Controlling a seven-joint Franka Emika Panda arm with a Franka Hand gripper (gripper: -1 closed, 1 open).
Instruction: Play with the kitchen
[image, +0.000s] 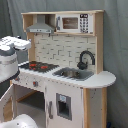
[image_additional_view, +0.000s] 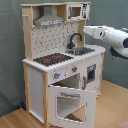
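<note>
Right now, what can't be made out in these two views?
- Gripper: in the second exterior view the arm ends near the faucet, its tip too blurred to read.
- Oven interior: the open door blocks part of it.
- Microwave buttons: too small.

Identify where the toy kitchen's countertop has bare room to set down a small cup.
The rounded counter end beyond the sink and faucet is bare. The hob fills the other end. In the second exterior view, the arm hangs over the sink side, crowding access.
</note>
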